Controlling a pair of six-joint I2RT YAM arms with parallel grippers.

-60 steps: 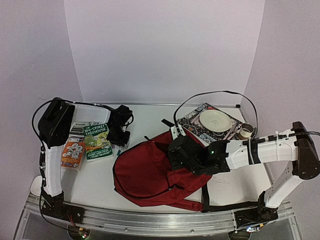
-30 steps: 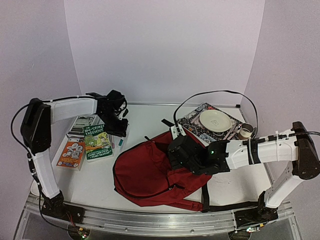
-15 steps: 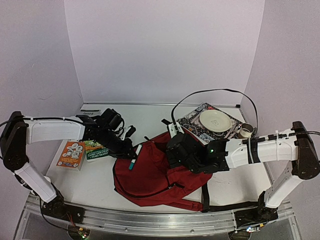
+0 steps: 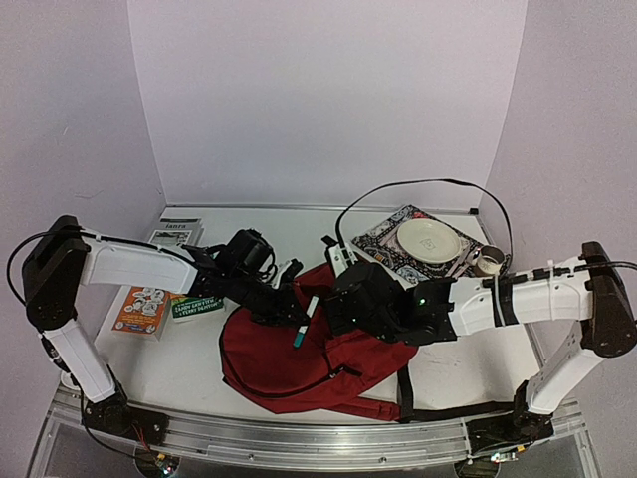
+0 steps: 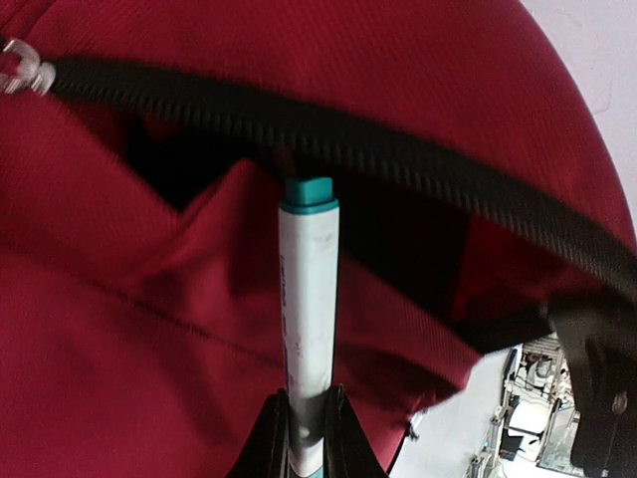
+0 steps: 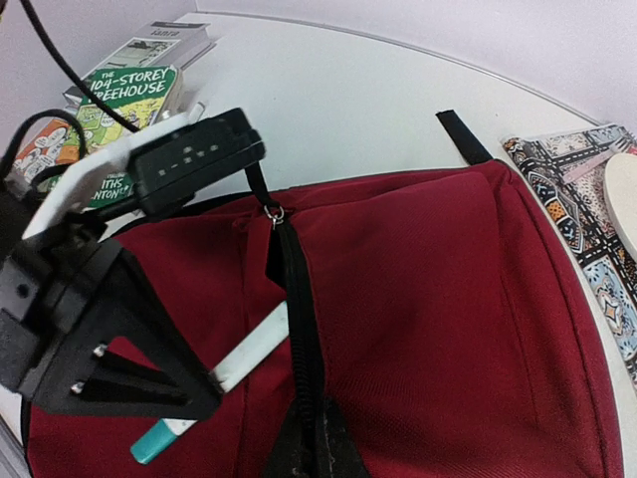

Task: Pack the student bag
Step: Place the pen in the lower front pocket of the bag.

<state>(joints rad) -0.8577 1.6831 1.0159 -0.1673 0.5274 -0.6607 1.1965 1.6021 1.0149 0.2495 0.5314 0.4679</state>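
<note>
Top external view: the large dark red soft fabric backpack (image 4: 289, 358) is lying flat on the white table (image 4: 189, 368), with both arms reaching over its upper part.
Left pincer: the left gripper (image 5: 304, 443) is clamping narrowly around the middle of a white marker pen with a teal cap (image 5: 308, 289) and holding it over the backpack.
Pen: its end opposite the cap is pointing at the dark gap beneath the backpack's black zipper band (image 5: 398, 169). Whether the cap is touching the fabric, I cannot tell.
Right pincer: the right gripper (image 6: 311, 448) is sitting on the backpack's zipper line. It seems to be pinching the zipper edge between nearly closed fingers, though the frame is cutting most of them off.
Zipper pull: a small metal zipper pull (image 6: 271, 212) is lying at the far end of the zipper line.
Books: a green paperback book (image 4: 196, 305) and an orange picture book (image 4: 142, 307) are lying left of the backpack, the orange one farther out.
Mat: a black-and-white patterned mat (image 4: 383, 249) is lying behind and right of the backpack, carrying a cream round plate (image 4: 428, 239).
Mug: a small pale mug (image 4: 488, 262) is standing right of the plate.
</note>
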